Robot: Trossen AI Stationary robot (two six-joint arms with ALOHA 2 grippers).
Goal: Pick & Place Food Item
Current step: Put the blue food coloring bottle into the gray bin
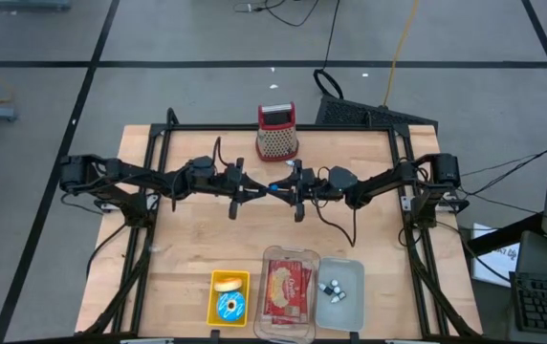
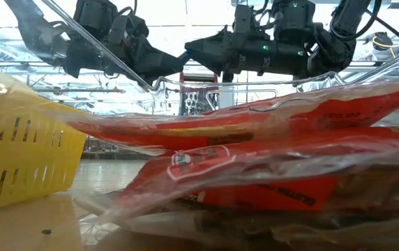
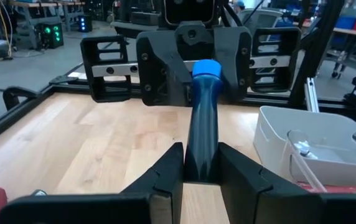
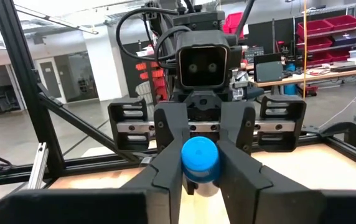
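Observation:
A dark blue tube [image 3: 201, 124] with a lighter blue cap [image 4: 200, 158] hangs level over the middle of the table [image 1: 197, 239], between my two arms. My left gripper [image 1: 257, 189] comes from the table's left and is shut on the tube's body. My right gripper [image 1: 290, 187] comes from the right and is shut on the cap end. In the high view only a short blue piece [image 1: 274, 188] shows between the two grippers. My left gripper pinches the tube's dark body [image 3: 200, 163] between its two fingers, at the end away from the cap. The fingers [image 3: 165, 171] lie level, coming from the table's left, along the tube. The tube is lifted clear of the table. My right gripper has the cap end [image 4: 200, 149] between its two fingers [image 4: 168, 155], one on either side. It comes about level from the table's right, in line with the tube. The tube stays clear of the table, spanning the two grippers.
A metal grater with a red top [image 1: 276, 132] stands at the far edge. Along the near edge sit a yellow basket [image 1: 229, 297] with a donut, a clear container holding a red packet [image 1: 288, 291], and a pale tray [image 1: 340, 291] with small items.

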